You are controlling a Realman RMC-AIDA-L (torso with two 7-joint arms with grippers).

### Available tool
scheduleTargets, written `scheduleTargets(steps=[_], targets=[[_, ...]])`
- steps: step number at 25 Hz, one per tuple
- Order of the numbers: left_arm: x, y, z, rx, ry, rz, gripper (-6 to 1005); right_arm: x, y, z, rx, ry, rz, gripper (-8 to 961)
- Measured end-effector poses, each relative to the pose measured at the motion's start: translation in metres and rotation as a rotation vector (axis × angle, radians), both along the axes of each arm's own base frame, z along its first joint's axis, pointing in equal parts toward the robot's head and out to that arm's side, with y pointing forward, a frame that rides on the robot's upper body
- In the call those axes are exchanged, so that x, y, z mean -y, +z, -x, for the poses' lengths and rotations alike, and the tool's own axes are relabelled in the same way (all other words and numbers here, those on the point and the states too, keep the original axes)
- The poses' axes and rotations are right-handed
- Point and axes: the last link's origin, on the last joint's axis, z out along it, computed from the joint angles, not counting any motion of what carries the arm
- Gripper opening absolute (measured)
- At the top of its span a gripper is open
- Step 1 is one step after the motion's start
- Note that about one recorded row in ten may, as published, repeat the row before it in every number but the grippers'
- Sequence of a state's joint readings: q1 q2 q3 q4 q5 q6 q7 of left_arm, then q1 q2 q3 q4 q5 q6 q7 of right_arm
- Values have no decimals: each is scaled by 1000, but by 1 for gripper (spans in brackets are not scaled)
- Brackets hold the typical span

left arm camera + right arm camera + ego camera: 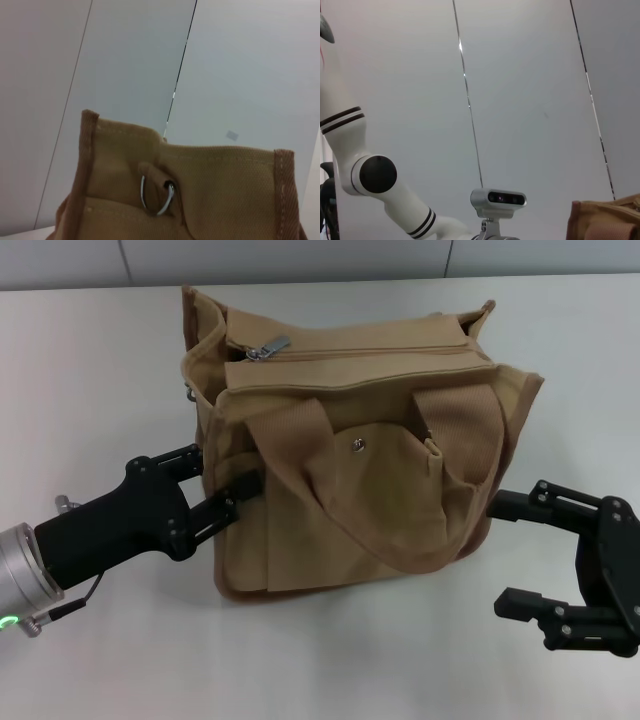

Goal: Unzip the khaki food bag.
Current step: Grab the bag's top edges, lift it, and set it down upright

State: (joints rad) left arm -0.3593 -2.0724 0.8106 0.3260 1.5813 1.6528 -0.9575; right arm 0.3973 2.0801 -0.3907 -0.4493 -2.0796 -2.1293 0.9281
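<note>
Left gripper [222, 485] is closing on the khaki food bag [360, 470] side — right gripper [520, 555] gapes empty beside it.

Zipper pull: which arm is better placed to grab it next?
Probably the right. The left gripper is already closing on the bag at its left side, while the right gripper is open and free. The zipper pull lies top left.

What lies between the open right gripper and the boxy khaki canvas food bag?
Only bare white table separates the right gripper from the khaki food bag, seen in the head view.
</note>
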Motion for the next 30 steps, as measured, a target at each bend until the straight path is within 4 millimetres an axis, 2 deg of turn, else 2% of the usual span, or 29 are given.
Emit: scheduleTargets(steps=[1,30], targets=[[0,0,0,0,-1,-1,432,0,0,0,0,0,0,798],[-1,11,4,24,18,-38,228,1,-1,0,-4,-3,4,798]])
